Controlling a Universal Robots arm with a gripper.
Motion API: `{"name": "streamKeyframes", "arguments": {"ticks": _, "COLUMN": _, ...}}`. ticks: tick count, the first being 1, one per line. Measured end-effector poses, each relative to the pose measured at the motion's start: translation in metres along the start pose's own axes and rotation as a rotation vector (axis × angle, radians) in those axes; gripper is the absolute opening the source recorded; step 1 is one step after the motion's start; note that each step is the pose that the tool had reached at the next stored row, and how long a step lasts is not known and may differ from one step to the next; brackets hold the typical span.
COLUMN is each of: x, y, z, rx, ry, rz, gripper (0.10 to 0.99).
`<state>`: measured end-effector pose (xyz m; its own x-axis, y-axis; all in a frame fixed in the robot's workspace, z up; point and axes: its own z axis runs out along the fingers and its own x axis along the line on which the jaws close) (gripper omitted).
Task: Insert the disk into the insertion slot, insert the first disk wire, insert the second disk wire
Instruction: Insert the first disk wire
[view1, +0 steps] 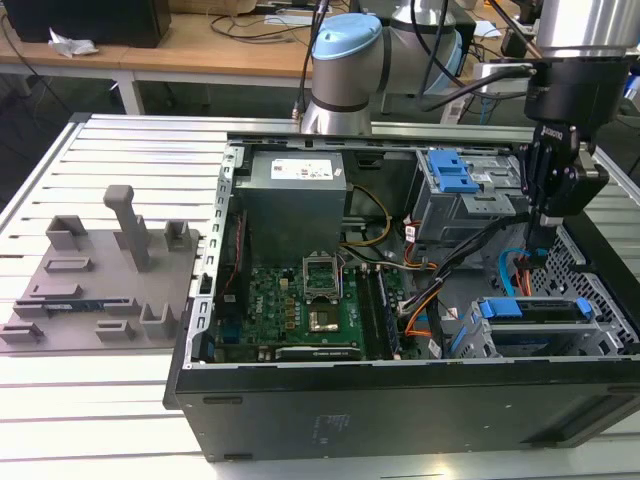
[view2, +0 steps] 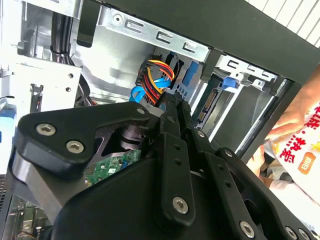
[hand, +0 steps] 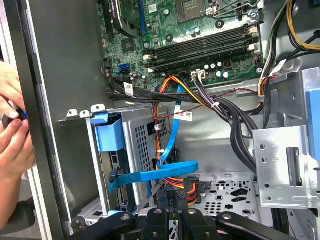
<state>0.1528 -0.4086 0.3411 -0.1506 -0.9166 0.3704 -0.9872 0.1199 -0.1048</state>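
Grey perforated sheet metal forms the insertion slot (view1: 600, 338), a low cage in the near corner of the open black computer case (view1: 400, 410), at the exterior view's right. The disk (view1: 528, 308) sits inside this slot, with its bright blue plastic carrier at the cage mouth.

The exterior view shows the overall layout. The black gripper (view1: 548, 225) hangs above the disk corner. A green circuit board (view1: 300, 300) lies flat on the case floor. A grey moulded fixture plate (view1: 100, 285) rests on the slatted table (view1: 100, 400) beside the case.

Both wrist views show the detail at the tips. The fingers (view2: 167, 125) are drawn close together, with only a narrow gap between them. In the first wrist view a black power plug (hand: 188, 191) is pinched between them. It is fed by a wire bundle (hand: 177, 181) of red, orange and yellow strands. The same view shows a flat blue ribbon cable (hand: 160, 175) running to the rear of the disk, and a hand (hand: 12, 135) outside the case wall.
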Motion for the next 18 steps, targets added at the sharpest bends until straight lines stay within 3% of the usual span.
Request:
{"name": "streamKeyframes", "arguments": {"ticks": 4, "x": 0.0024, "y": -0.0042, "z": 0.0013, "rx": -0.031, "ry": 0.0014, "rz": -0.014, "gripper": 0.169}}
{"name": "streamKeyframes", "arguments": {"ticks": 7, "x": 0.0039, "y": -0.009, "z": 0.0017, "rx": -0.038, "ry": -0.0179, "rz": -0.016, "gripper": 0.169}}
{"name": "streamKeyframes", "arguments": {"ticks": 9, "x": 0.0072, "y": -0.0124, "z": 0.0007, "rx": -0.041, "ry": -0.0398, "rz": -0.015, "gripper": 0.169}}
{"name": "streamKeyframes", "arguments": {"ticks": 10, "x": 0.0123, "y": -0.0138, "z": -0.0005, "rx": -0.045, "ry": -0.0629, "rz": -0.014, "gripper": 0.169}}
{"name": "streamKeyframes", "arguments": {"ticks": 11, "x": 0.0138, "y": -0.0142, "z": -0.0011, "rx": -0.046, "ry": -0.0737, "rz": -0.014, "gripper": 0.169}}
{"name": "streamKeyframes", "arguments": {"ticks": 12, "x": 0.0155, "y": -0.0146, "z": -0.0018, "rx": -0.049, "ry": -0.0905, "rz": -0.014, "gripper": 0.169}}
{"name": "streamKeyframes", "arguments": {"ticks": 13, "x": 0.0197, "y": -0.0152, "z": -0.002, "rx": -0.054, "ry": -0.1287, "rz": -0.012, "gripper": 0.169}}
{"name": "streamKeyframes", "arguments": {"ticks": 14, "x": 0.0297, "y": -0.0165, "z": 0.0022, "rx": -0.057, "ry": -0.1466, "rz": -0.012, "gripper": 0.169}}
{"name": "streamKeyframes", "arguments": {"ticks": 16, "x": 0.041, "y": -0.018, "z": 0.0069, "rx": -0.058, "ry": -0.1589, "rz": -0.011, "gripper": 0.169}}
{"name": "streamKeyframes", "arguments": {"ticks": 18, "x": 0.0463, "y": -0.0187, "z": 0.009, "rx": -0.058, "ry": -0.1625, "rz": -0.013, "gripper": 0.169}}
